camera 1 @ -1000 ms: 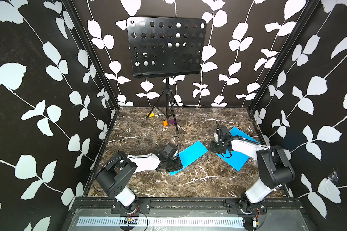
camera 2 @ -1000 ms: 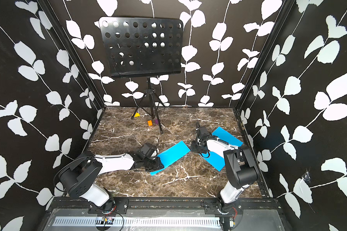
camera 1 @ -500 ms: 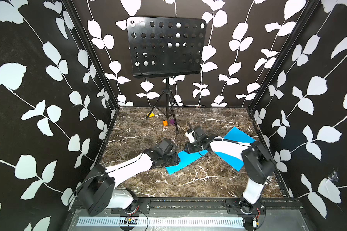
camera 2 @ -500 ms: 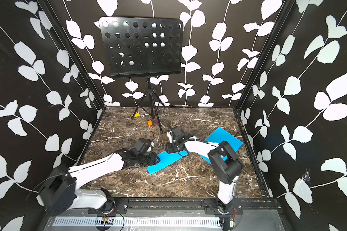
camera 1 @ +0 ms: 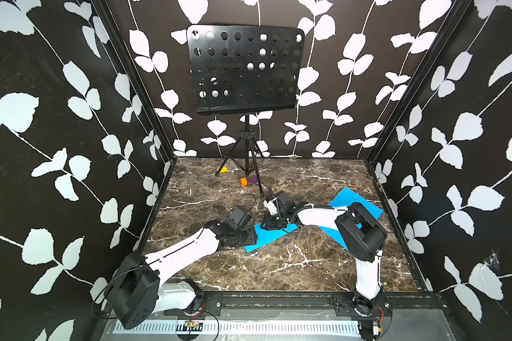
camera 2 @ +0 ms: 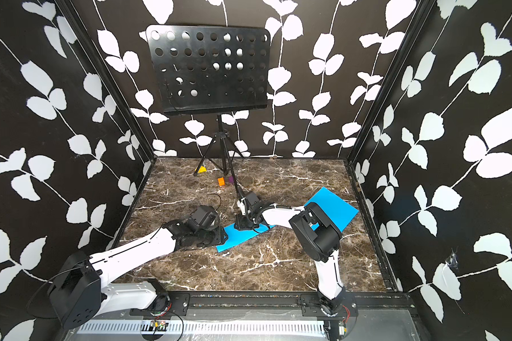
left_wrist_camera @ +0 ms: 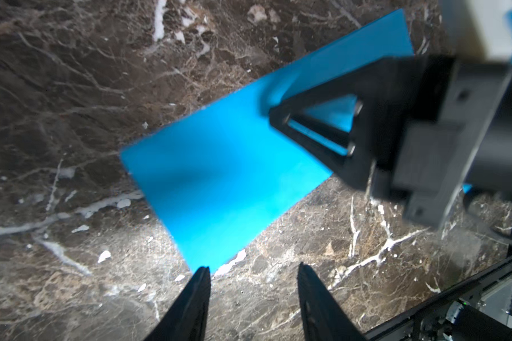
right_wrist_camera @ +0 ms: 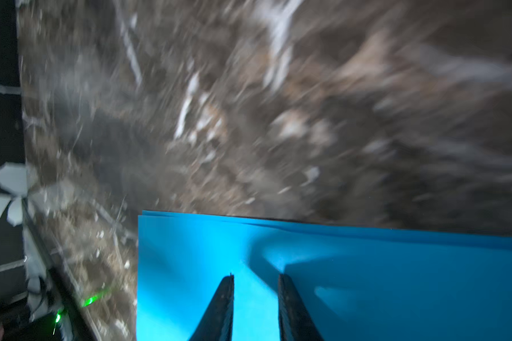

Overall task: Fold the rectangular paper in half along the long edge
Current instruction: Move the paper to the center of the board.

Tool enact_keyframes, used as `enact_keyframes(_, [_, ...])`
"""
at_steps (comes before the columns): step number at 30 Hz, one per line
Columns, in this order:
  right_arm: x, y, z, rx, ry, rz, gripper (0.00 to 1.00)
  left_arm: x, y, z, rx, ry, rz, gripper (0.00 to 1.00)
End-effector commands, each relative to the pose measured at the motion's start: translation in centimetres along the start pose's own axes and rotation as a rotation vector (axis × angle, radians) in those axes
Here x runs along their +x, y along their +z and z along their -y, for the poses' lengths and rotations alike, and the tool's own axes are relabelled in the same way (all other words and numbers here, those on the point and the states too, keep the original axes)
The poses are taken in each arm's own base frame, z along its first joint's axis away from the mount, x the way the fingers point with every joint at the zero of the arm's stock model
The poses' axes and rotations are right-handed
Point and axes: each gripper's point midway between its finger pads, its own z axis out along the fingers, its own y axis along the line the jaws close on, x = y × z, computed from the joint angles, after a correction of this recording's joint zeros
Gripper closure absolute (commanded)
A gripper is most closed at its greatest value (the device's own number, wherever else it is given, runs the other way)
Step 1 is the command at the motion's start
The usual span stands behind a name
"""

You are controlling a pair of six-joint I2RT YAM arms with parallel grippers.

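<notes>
Looking down on a brown marble table (camera 1: 278,265) inside a booth with black walls and white leaf prints, two white robot arms reach in from the near edge. A sheet of bright blue paper (camera 1: 266,237) lies flat on the table, running on a slant from the near middle toward the far right corner. The right arm hides part of its middle.

The left gripper (camera 1: 250,236) sits low at the near end of the paper. In its wrist view the two black fingers (left_wrist_camera: 311,283) stand well apart with bare marble between them, grasping nothing. The paper's near corner lies just beside the tip of one finger.

The right gripper (camera 1: 266,226) is down on the paper a little farther along, close to the left gripper. Its wrist view shows two dark fingers (right_wrist_camera: 287,295) with a narrow gap between them, over the blue surface, with nothing pinched. Past them, two blue edges run almost together, one layer lying on the other and stopping just short of it. Whether the tips press on the sheet, I cannot tell.

At the back stands a black perforated music stand (camera 1: 243,68) on a tripod. Near its feet lie a yellow block (camera 1: 222,169), an orange block (camera 1: 243,181) and a purple block (camera 1: 254,178), well apart from the paper.
</notes>
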Motion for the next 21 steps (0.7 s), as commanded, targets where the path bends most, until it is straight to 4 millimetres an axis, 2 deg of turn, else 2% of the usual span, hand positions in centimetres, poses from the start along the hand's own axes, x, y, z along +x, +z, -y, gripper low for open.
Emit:
enact_keyframes(1, [-1.3,-0.9,7.6,0.235,0.169,0.098,0.74,0.1,0.4,-0.3,-0.006,0.009,-0.006,0.47])
enact_keyframes(3, [-2.0,-2.3,9.0,0.279,0.211,0.154,0.74,0.0,0.5,-0.2,-0.005,0.009,-0.009,0.46])
enact_keyframes(6, [-1.7,-4.2,9.3,0.300,0.248,0.205,0.73,0.0,0.6,-0.1,-0.007,0.013,-0.009,0.44])
enact_keyframes(10, [-0.2,-5.5,8.6,0.259,0.325,0.242,0.73,-0.4,1.2,0.4,0.009,0.013,-0.009,0.42])
enact_keyframes(13, [-0.1,-6.0,6.9,0.184,0.298,0.236,0.72,-0.5,1.7,1.1,0.028,0.014,-0.028,0.42])
enact_keyframes(17, [-1.8,-8.8,4.8,0.150,0.176,0.302,0.62,-0.9,2.1,2.0,0.051,0.021,-0.040,0.41])
enact_keyframes(19, [-1.9,-10.4,5.6,0.245,0.068,0.298,0.54,-1.1,2.2,2.4,0.070,0.019,-0.035,0.41])
enact_keyframes(21, [-1.5,-11.6,7.4,0.376,-0.019,0.244,0.45,-1.2,2.2,2.7,0.083,0.020,-0.031,0.40])
